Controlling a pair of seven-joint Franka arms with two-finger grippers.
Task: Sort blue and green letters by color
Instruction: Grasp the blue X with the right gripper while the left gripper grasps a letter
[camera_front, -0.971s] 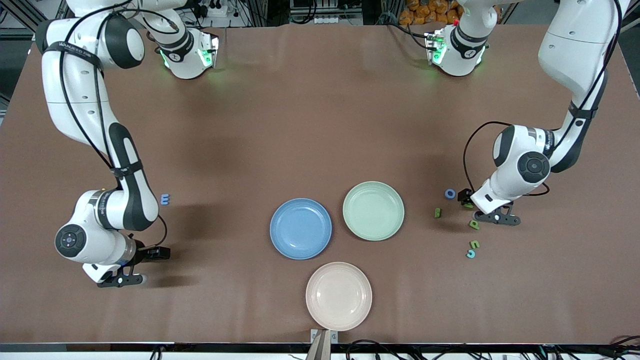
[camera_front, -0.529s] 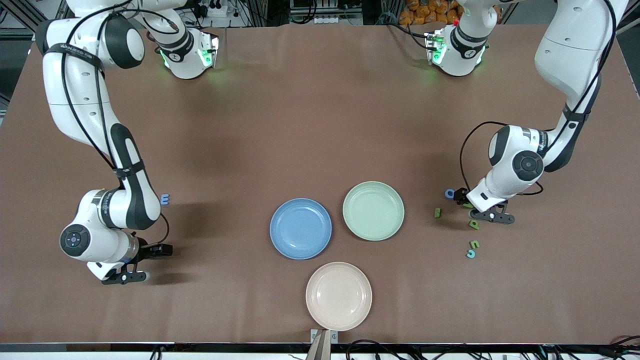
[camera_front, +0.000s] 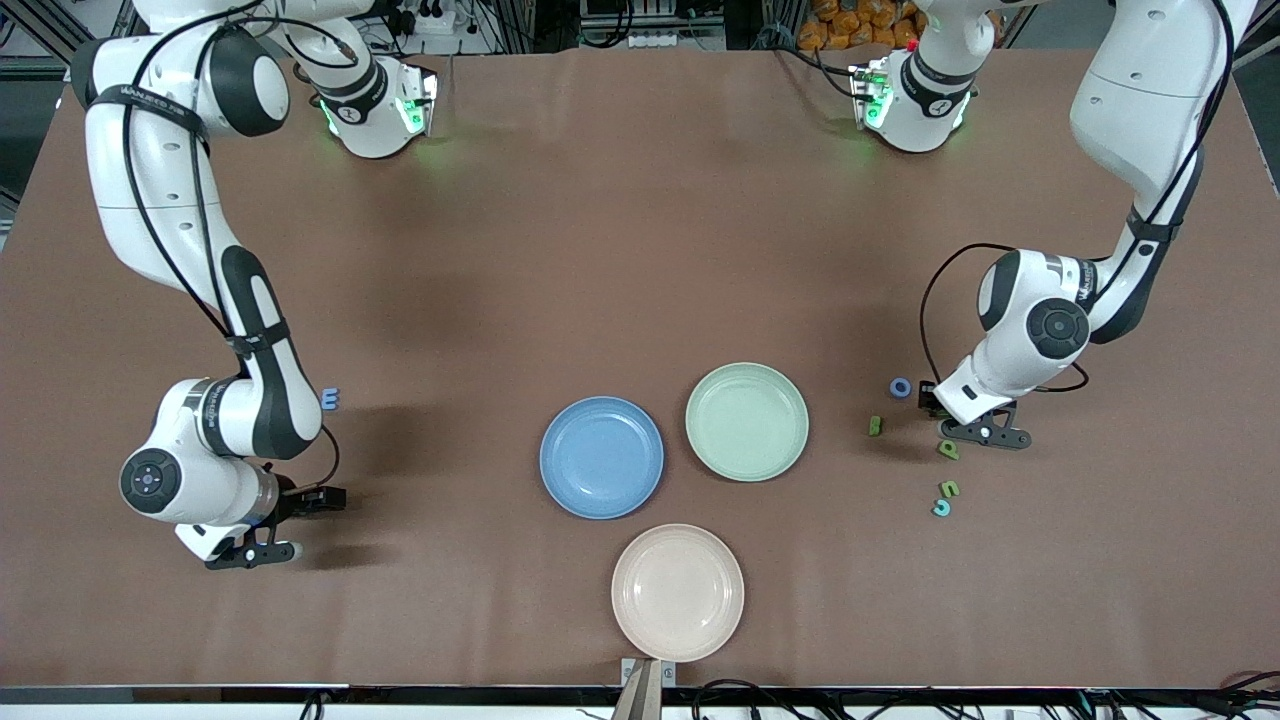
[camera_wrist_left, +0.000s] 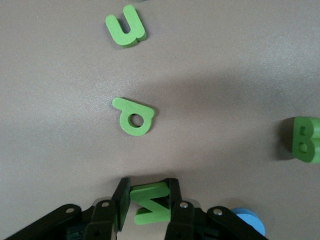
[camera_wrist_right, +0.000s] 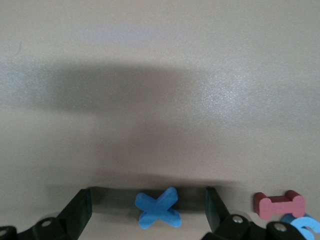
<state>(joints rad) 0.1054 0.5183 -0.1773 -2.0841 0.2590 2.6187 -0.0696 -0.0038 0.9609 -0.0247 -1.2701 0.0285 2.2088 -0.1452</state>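
While my left gripper (camera_wrist_left: 148, 205) clenches a green letter (camera_wrist_left: 150, 202) at the lower middle of the left wrist view, my right gripper (camera_wrist_right: 148, 210) stands released around a blue X (camera_wrist_right: 158, 208) on the surface (camera_front: 620, 250). Both pieces look light, stiff, probably foam; best pinched across flat edges. Blue plate (camera_front: 601, 457) and green plate (camera_front: 747, 421) wait centre-frame.

Three plates (camera_front: 601, 457) mid-table; green letters (camera_front: 948, 450), apparently, near left gripper (camera_front: 985, 432).
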